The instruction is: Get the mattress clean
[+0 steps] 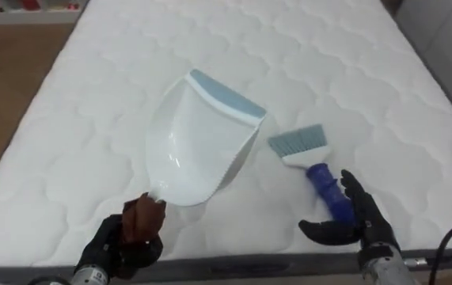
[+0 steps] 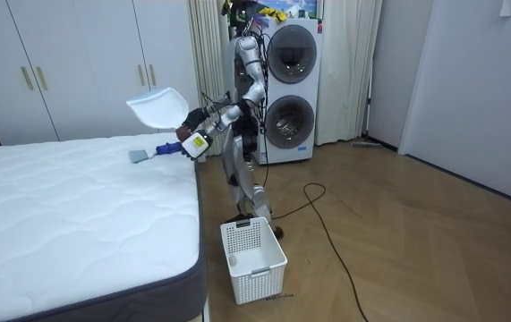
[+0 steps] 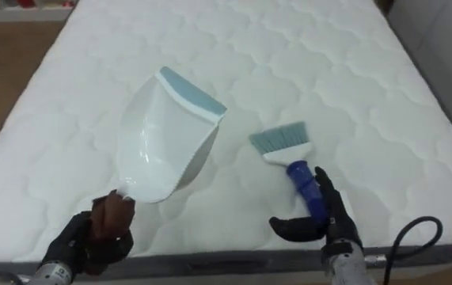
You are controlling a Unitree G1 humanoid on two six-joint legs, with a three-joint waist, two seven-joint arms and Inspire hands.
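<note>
One basket (image 2: 259, 273) beside bed (image 2: 58, 210); left hand (image 1: 127, 241) holds dustpan (image 1: 198, 146); brush (image 1: 309, 158) on bed.

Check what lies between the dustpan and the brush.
Nothing. The stretch of mattress between the dustpan, held up by the left hand, and the brush is bare, as the left eye view shows.
</note>
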